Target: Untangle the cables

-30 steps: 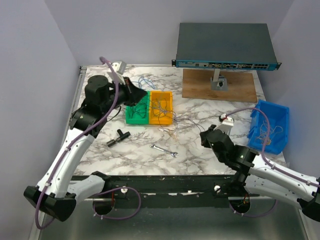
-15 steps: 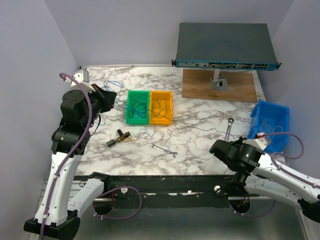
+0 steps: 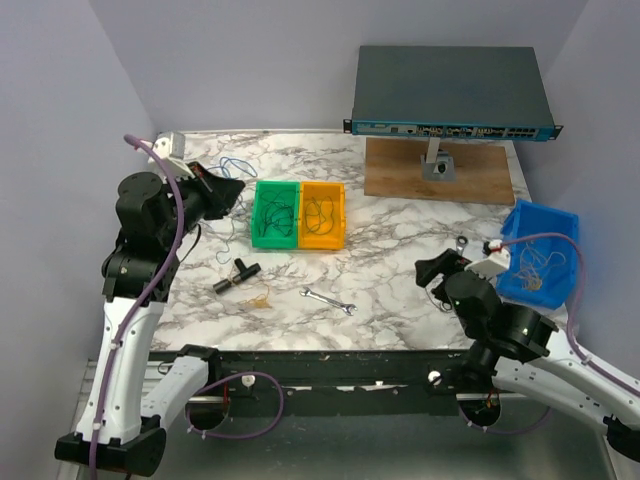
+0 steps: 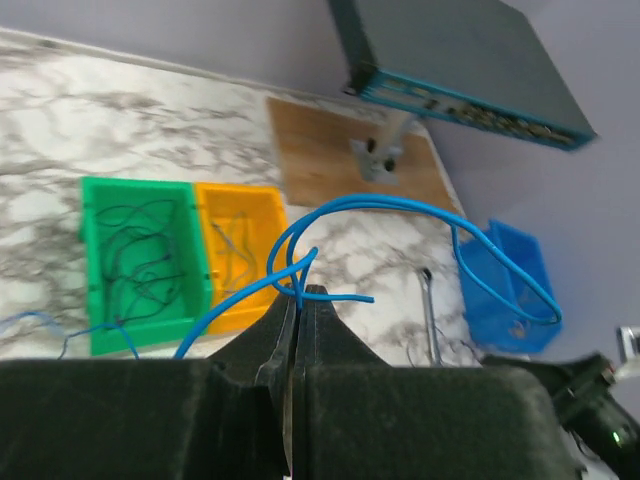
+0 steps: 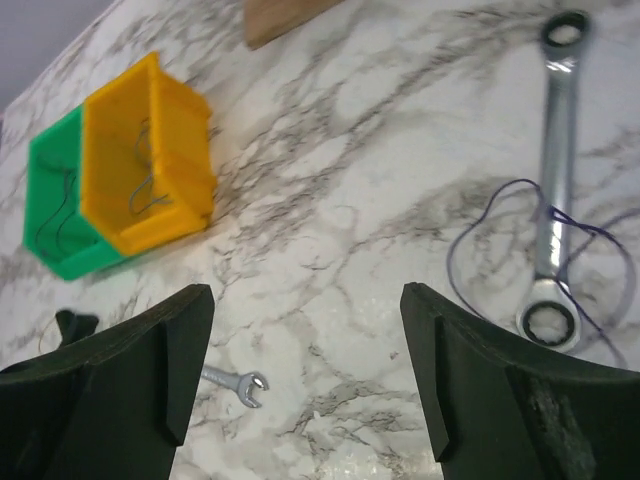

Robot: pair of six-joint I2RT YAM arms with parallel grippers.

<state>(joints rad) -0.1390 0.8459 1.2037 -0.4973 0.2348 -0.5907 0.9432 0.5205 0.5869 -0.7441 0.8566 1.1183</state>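
Our left jaws are squeezed shut on a thin blue wire (image 4: 400, 205), up at the far left of the white marble surface (image 3: 400, 270). The wire curls out past the jaws in one big loop.

Our right jaws stand wide apart and hold nothing. They hang over the near right of the surface. Just below them a hair-thin purple wire (image 5: 470, 240) lies looped across a shiny steel ratchet wrench (image 5: 555, 150).

More thin wires sit in the green plastic bin (image 3: 275, 184), the orange plastic bin (image 3: 322, 243) and the blue plastic bin (image 3: 545, 207) on the right.

We think these wires are very light, soft and bendy, and they catch on each other. A hard tug could snap one. We would pinch a wire near a free end and pull slowly.
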